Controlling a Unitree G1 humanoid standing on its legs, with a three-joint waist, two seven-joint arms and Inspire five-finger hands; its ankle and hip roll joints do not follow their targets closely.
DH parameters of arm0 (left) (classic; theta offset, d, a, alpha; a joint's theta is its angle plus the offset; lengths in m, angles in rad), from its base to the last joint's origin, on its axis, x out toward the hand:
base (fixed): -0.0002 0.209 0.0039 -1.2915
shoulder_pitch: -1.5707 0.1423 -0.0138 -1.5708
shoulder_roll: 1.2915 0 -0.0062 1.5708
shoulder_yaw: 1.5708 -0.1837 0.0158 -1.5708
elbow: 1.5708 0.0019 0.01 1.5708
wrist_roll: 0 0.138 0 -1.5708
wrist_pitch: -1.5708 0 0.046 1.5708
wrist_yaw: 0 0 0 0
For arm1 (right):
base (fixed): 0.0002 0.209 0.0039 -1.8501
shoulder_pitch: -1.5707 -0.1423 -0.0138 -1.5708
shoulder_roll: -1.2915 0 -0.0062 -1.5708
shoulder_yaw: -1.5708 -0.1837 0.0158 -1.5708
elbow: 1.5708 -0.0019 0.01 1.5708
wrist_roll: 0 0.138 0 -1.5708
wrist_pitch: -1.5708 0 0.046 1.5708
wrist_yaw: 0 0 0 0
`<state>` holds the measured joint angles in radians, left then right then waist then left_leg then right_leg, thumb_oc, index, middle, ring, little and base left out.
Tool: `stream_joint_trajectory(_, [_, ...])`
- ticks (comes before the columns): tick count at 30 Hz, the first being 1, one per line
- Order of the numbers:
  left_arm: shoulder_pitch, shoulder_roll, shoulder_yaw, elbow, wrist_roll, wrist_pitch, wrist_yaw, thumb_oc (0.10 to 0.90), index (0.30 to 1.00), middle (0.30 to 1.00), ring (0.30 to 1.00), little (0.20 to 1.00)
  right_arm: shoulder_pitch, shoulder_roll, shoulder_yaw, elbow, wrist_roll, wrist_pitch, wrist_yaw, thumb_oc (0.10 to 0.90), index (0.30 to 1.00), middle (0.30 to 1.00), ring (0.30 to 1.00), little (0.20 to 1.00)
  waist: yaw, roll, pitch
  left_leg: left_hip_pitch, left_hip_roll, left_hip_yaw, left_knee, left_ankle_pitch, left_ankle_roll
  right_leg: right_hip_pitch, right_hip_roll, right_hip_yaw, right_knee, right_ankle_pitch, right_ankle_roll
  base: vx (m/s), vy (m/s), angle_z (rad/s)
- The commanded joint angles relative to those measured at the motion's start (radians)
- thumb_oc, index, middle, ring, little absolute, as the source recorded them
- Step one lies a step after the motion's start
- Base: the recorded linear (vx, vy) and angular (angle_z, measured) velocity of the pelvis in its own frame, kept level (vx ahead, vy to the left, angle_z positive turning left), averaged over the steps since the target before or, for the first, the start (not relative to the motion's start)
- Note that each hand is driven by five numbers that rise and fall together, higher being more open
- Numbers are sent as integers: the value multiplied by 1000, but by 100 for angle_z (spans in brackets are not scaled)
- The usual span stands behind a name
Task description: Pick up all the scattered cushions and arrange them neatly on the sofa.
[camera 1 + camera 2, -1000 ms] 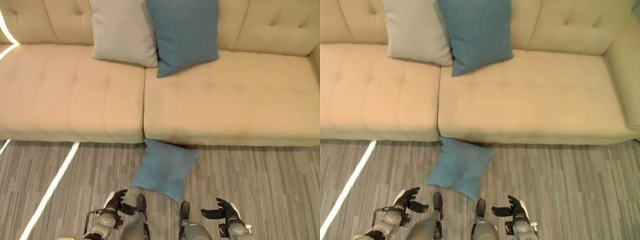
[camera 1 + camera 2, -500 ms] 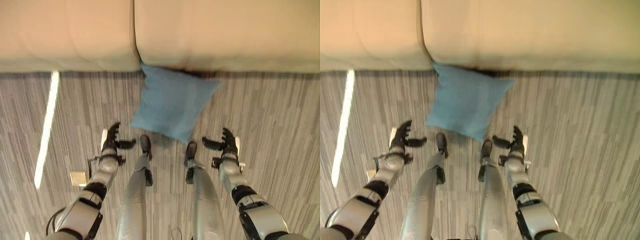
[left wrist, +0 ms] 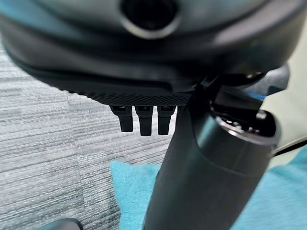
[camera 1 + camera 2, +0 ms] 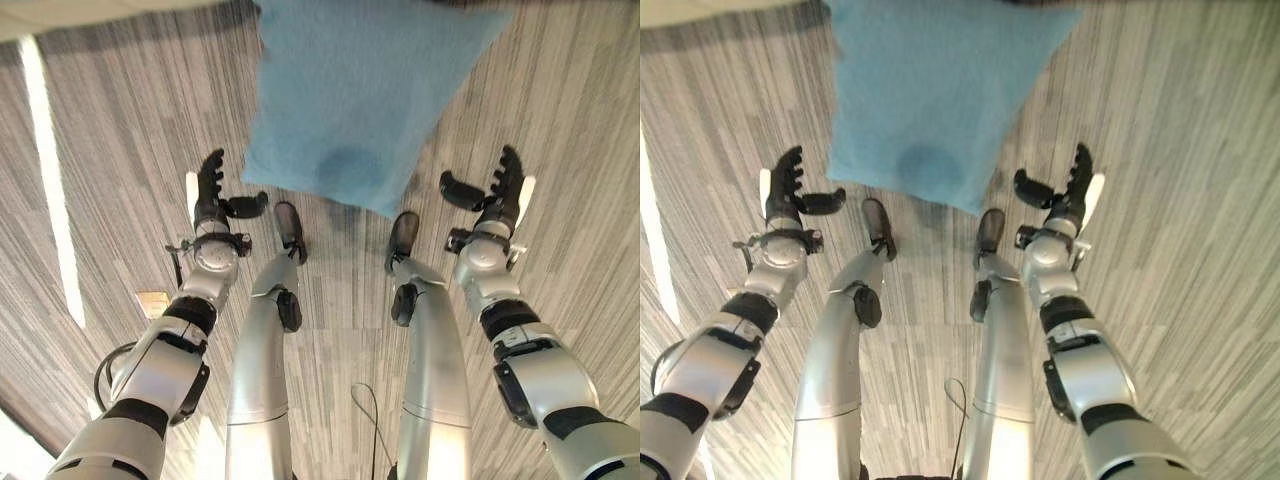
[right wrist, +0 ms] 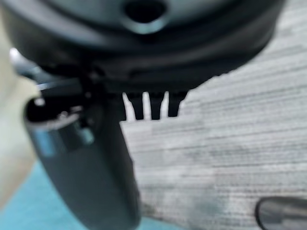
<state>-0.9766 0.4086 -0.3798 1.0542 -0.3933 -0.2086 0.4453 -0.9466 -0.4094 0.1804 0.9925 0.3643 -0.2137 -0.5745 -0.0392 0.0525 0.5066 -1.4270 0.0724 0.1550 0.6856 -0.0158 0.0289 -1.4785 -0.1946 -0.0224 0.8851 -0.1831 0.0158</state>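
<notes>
A blue cushion [image 4: 360, 95] lies flat on the grey striped carpet, one corner pointing toward me. My left hand [image 4: 212, 200] hovers just left of its near edge, fingers straight and thumb stretched toward the cushion, holding nothing. My right hand [image 4: 496, 196] hovers to the right of the near corner, fingers straight, thumb pointing inward, also holding nothing. Neither hand touches the cushion. In the left wrist view the blue cushion [image 3: 134, 191] shows past the thumb [image 3: 211, 177]; in the right wrist view a strip of the blue cushion [image 5: 29, 211] shows beside the thumb [image 5: 91, 167].
The sofa's pale front edge [image 4: 100, 12] runs along the far side, at the cushion's far end. A bright strip of light [image 4: 50, 170] crosses the carpet on the left. A small pale square [image 4: 152, 303] lies on the floor by my left arm.
The camera has tipped down and closer: most of the sofa and its two cushions have left the view, the floor cushion looks larger. Both hands stay open on either side of it.
</notes>
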Motion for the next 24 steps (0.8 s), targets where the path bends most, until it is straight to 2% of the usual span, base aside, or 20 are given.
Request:
stream_joint_trajectory(1, [34, 42, 39, 31, -45, -21, 35, 800, 900, 900, 900, 900, 96, 12, 48, -69, 35, -49, -19, 800, 900, 900, 900, 900, -21, 26, -114, -35, -35, -67, 135, -168, 4, 15, 16, -17, -34, -20, 49, 60, -32, -3])
stream_joint_trajectory(5, [-45, 81, 12, -15, -62, -26, 23, 800, 900, 900, 900, 900, 28, -3, 85, -100, 89, -64, 40, 800, 900, 900, 900, 900, -20, 23, -116, -117, -34, -81, 181, -178, 0, -59, 10, -16, 11, -37, 46, 55, -26, -1])
stream_joint_trajectory(10, [-109, 94, -9, -53, -90, -39, 10, 800, 900, 900, 900, 900, -39, -4, 135, -123, 147, -76, 107, 800, 900, 900, 900, 900, -15, 21, -118, -142, -41, -87, 184, -178, -3, -81, 9, -11, 17, -39, 48, 20, -6, -1])
stream_joint_trajectory(16, [-178, 29, -55, -91, -146, -47, -19, 800, 900, 900, 900, 900, -170, 60, 232, -107, 226, -75, 190, 800, 900, 900, 900, 900, 2, 20, -115, -143, -47, -92, 180, -174, -8, -84, 7, -12, 23, -40, 51, 6, 1, 0])
stream_joint_trajectory(18, [-199, -26, -74, -111, -182, -50, -33, 800, 900, 900, 900, 900, -222, 120, 280, -128, 245, -75, 215, 800, 900, 900, 900, 900, 7, 20, -116, -143, -51, -93, 180, -171, -10, -84, 7, -12, 24, -39, 51, 0, 0, 0])
stream_joint_trajectory(19, [-200, -26, -74, -111, -183, -50, -33, 800, 900, 900, 900, 900, -223, 121, 281, -127, 246, -76, 215, 800, 900, 900, 900, 900, 7, 20, -116, -143, -51, -93, 180, -171, -10, -83, 7, -12, 24, -39, 51, 0, 0, 0])
stream_joint_trajectory(20, [-206, -54, -78, -142, -207, -57, -35, 765, 848, 848, 848, 848, -243, 159, 309, -158, 253, -77, 226, 800, 900, 900, 900, 900, 10, 17, -119, -143, -54, -95, 176, -168, -11, -80, 8, -15, 18, -36, 51, 0, 0, 0])
stream_joint_trajectory(21, [-205, -53, -77, -143, -207, -57, -35, 582, 573, 573, 573, 573, -243, 160, 309, -158, 253, -77, 226, 720, 780, 780, 780, 780, 10, 17, -119, -143, -54, -96, 176, -168, -11, -80, 8, -16, 17, -36, 51, 0, 0, 0])
stream_joint_trajectory(22, [-205, -70, -79, -182, -217, -67, -34, 400, 300, 300, 300, 300, -252, 193, 325, -197, 255, -84, 240, 400, 300, 300, 300, 300, 12, 15, -128, -143, -59, -99, 172, -163, -12, -77, 10, -20, 9, -32, 52, 0, -8, 4])
stream_joint_trajectory(24, [-202, -70, -74, -214, -222, -76, -33, 400, 300, 300, 300, 300, -246, 208, 326, -238, 248, -94, 248, 400, 300, 300, 300, 300, 12, 12, -138, -143, -61, -101, 165, -160, -13, -72, 12, -25, 1, -28, 53, -1, -9, 4])
